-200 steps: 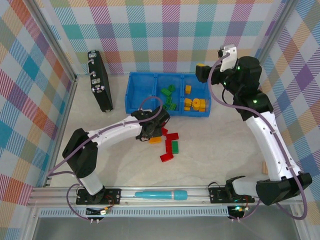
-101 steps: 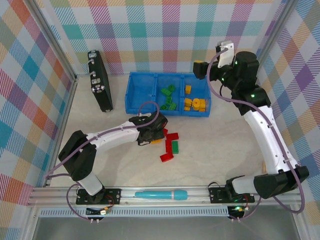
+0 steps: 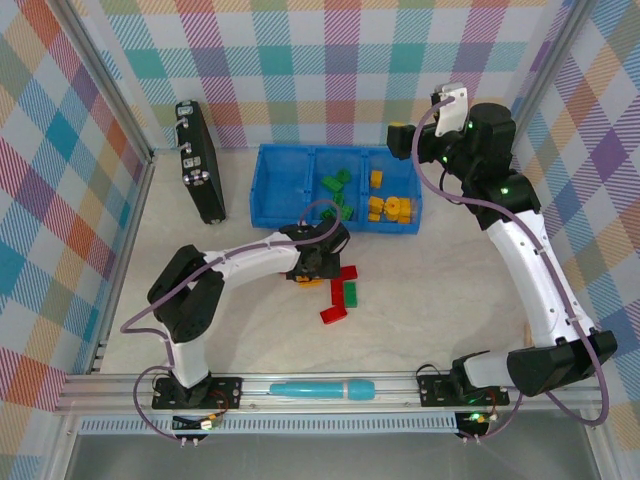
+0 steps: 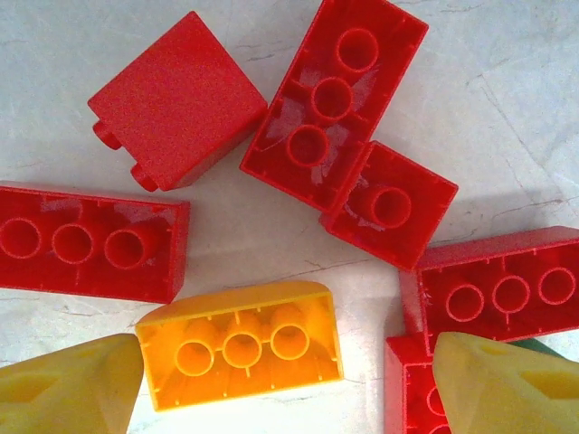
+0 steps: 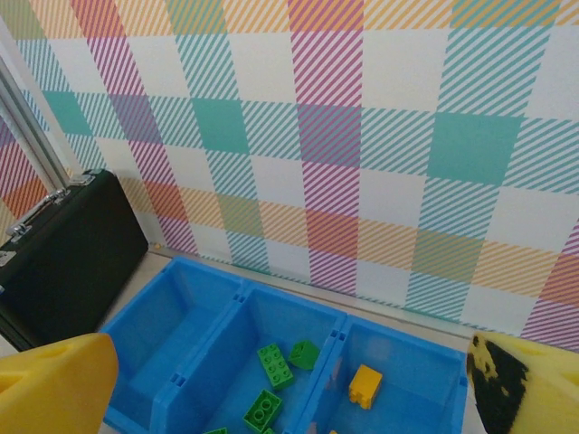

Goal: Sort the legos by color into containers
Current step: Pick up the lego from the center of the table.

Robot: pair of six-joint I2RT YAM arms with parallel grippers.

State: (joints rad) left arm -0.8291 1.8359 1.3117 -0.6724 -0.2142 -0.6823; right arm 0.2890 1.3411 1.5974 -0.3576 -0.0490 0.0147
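- Since the unsorted legos lie in a tight cluster on the desk (image 3: 430,300) just in front of the blue tray (image 3: 262,185), we hold the left fingers (image 4: 72,389) low over that cluster, pointing straight down.
- The left fingers stand wide open and grip nothing. The orange brick (image 4: 242,344) lies studs-down between them, one finger just beside its end and the other well apart from it. We cannot tell whether the nearer one touches.
- We judge the orange brick to be the chosen piece because it is the odd colour among the red bricks (image 4: 336,99) crowding it. A wide stance gives room to close on it without catching a red neighbour.
- The risk, as we see it, is that the red brick (image 4: 86,251) beside it gets nudged or pinched along with it.
- In the tray, the middle compartment (image 3: 335,195) holds green bricks and the right compartment (image 3: 390,205) holds yellow-orange ones. The orange brick seems bound for the right one, while the left compartment (image 3: 285,190), holding no bricks, looks reserved for red.
- The right fingers (image 5: 54,380) are spread fully and hold nothing. They hang high above the tray's far right side, apparently parked clear of the left arm's path.
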